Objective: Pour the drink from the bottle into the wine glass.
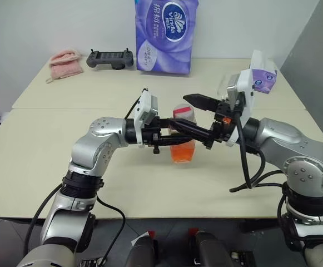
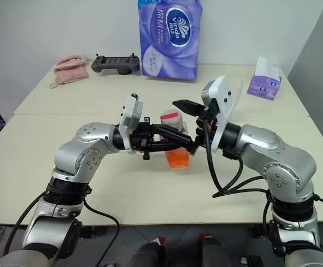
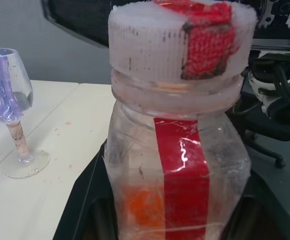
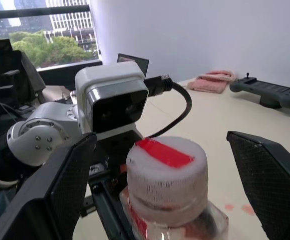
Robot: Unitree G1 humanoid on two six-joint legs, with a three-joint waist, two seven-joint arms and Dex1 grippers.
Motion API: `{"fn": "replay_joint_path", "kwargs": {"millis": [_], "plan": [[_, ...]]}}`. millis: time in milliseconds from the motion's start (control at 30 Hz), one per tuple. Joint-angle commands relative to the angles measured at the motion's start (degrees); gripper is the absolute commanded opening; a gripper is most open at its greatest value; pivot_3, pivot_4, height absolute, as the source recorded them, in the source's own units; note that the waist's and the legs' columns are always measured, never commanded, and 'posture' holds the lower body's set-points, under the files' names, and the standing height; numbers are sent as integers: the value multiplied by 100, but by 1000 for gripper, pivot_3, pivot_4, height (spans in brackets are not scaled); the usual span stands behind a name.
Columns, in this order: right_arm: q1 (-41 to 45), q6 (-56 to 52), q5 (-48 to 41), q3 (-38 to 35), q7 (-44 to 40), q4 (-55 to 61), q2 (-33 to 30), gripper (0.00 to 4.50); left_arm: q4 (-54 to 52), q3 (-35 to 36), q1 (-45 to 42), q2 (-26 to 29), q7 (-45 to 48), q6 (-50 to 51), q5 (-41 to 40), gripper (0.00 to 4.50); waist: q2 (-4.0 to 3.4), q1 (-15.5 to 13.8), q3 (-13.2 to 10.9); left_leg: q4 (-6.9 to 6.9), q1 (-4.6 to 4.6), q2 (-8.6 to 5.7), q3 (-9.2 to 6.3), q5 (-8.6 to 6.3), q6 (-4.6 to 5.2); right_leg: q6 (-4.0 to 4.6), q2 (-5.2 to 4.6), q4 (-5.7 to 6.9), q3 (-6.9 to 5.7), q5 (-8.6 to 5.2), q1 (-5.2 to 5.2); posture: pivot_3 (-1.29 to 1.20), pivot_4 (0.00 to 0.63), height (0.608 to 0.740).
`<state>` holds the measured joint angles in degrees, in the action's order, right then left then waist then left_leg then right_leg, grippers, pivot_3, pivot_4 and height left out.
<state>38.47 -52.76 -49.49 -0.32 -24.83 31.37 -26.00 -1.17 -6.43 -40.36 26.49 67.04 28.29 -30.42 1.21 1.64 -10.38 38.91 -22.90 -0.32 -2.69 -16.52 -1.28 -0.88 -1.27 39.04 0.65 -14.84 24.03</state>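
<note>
Gripping the bottle by its squarish body, the left gripper is clamped tight and holds it upright above the table, its fingers reaching level across the front. Right gripper stands with its fingers spread wide on either side of the white cap, just clear of it and not yet closed on it. Orange-red drink fills only the lower part of the bottle. Beyond the bottle, toward the right-hand rear of the table, the wine glass stands upright and apparently empty. Judgement: the cap-removal step is in hand; next, the right gripper must close on the cap and twist it off before any pouring. Well behind the bottle lie a tissue pack, a controller and a pink cloth.
</note>
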Motion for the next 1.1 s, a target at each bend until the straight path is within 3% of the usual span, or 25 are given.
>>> {"fn": "replay_joint_path", "kwargs": {"millis": [33, 167, 200, 300, 500, 633, 700, 900, 1100], "plan": [[102, 174, 93, -26, -46, 67, -15, 3476, -126, 99, -84, 10, 33, -75, -64, 1817, 0, -1, 0, 0, 0, 0, 0, 0, 0, 0, 0, 0, 0, 0, 0, 0, 150, 740], [134, 200, 79, -61, -52, 46, 30, 1978, -140, 96, -74, 15, 24, -68, -64, 1817, 0, 0, 0, 0, 0, 0, 0, 0, 0, 0, 0, 0, 0, 0, 0, 0, 150, 740], [143, 212, 78, -64, -53, 44, 34, 1784, -142, 94, -71, 14, 20, -68, -63, 1817, 0, 0, 0, 0, 0, 1, 0, 0, 0, 0, 0, 0, 0, 0, 0, 0, 150, 740], [209, 203, 3, -162, 36, 15, 103, 1793, -143, 91, -70, 12, 17, -74, -59, 1817, 0, 0, 0, 0, 0, 0, 1, 0, 0, 0, 0, 1, 1, 0, 0, 0, 150, 740], [749, -95, -1184, -1202, 1089, -619, 585, 1793, -167, 94, -45, -1, 23, -62, -58, 1817, -1, -4, 0, 0, 0, 1, 0, 0, -1, 0, 0, 3, 0, 0, 1, 0, 150, 740], [734, -128, -1355, -1419, 1329, -685, 426, 1793, -164, 82, -36, -6, 12, -74, -59, 1817, -1, -4, 0, -2, -1, 1, 3, 0, 0, 0, -2, -2, 4, 0, 1, 0, 150, 740], [444, -10, -989, -1389, 1308, -535, 128, 1793, -165, 88, -32, -4, 2, -77, -57, 1817, 0, -14, 0, -2, -1, 1, 5, 0, 0, 0, -2, 0, 4, 0, 1, 0, 150, 740], [-1473, 1129, 1755, -541, 1601, -420, -896, 1793, -158, 122, 7, -10, -78, -91, -41, 1817, 0, -20, 0, -1, -3, -3, 12, -1, 2, -2, -2, -3, 7, -1, 0, 0, 150, 740], [-2739, 1861, 2881, -170, 2024, -1231, -166, 1793, -128, 80, 21, -132, -202, -144, 12, 1817, -1, 24, 0, -6, 5, 7, 25, 0, 1, -1, 9, 5, 21, -1, 4, 0, 150, 740]]}}
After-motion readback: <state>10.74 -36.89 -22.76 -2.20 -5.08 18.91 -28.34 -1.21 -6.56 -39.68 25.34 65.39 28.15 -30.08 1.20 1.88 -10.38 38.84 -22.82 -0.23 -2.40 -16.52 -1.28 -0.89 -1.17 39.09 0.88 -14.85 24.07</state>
